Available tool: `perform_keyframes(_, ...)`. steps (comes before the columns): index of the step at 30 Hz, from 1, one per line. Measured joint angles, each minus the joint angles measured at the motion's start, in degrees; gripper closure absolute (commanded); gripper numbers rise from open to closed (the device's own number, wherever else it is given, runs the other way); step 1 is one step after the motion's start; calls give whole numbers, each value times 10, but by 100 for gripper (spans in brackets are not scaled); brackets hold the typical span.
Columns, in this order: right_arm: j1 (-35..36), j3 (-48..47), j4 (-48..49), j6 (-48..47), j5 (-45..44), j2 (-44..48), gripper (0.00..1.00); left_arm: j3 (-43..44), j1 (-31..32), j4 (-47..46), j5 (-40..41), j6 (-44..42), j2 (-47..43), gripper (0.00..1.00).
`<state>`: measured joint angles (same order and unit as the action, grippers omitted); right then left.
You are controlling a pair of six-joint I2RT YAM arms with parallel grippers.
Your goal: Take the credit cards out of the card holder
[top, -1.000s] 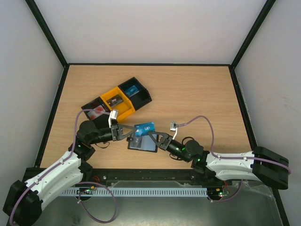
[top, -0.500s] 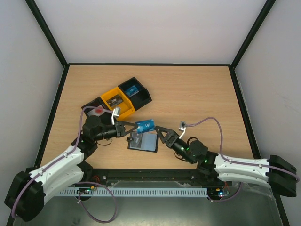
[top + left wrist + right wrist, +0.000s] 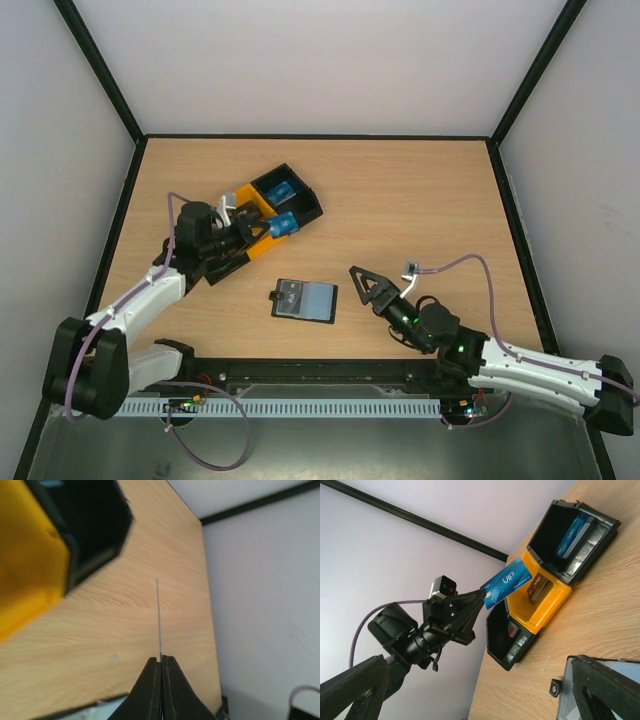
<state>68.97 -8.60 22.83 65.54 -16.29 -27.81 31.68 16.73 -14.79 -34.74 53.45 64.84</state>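
Observation:
The black card holder [image 3: 305, 300] lies flat on the table with its grey-blue panel up, and nothing grips it. My left gripper [image 3: 268, 228] is shut on a blue credit card [image 3: 285, 224] marked VIP, held in the air over the bins. In the left wrist view that card [image 3: 159, 615] shows edge-on, pinched between the closed fingertips [image 3: 161, 658]. The right wrist view shows the same card [image 3: 507, 582] above the yellow bin. My right gripper [image 3: 358, 285] stands open and empty just right of the holder, whose tab [image 3: 554, 686] lies on its far side.
A row of bins sits at the back left: a black one [image 3: 285, 188] with a blue card, a yellow one [image 3: 250, 205] with a dark card [image 3: 537, 587], and a black one [image 3: 512, 630] with a red card. Black frame rails border the table.
The left gripper carried the blue card back and left from the holder to above the bins. The right gripper let go of the card, opened wide and drew back to the right.

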Motion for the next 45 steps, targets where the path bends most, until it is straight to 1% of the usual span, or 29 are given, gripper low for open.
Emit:
perform_keyframes(5, 0, 6, -56, -12, -19, 63, 2, 67, -57, 51, 36, -28, 70, 97)
perform_keyframes(10, 0, 6, -109, -32, -39, 116, 2, 140, -88, 66, 66, -35, 139, 97)
perform_keyframes(15, 0, 3, -148, -52, -56, 139, 2, 193, -91, 78, 94, -31, 203, 97)
perform_keyframes(20, 0, -3, -165, -62, -66, 141, 2, 207, -91, 70, 104, -1, 248, 97)
perform_keyframes(24, 0, -3, -176, -63, -70, 142, 2, 243, -91, 67, 111, 15, 302, 97)
perform_keyframes(34, 0, -3, -181, -62, -71, 142, 2, 259, -90, 41, 124, 92, 347, 97)
perform_keyframes(45, 0, -3, -186, -63, -73, 143, 2, 310, -75, 48, 138, 122, 378, 97)
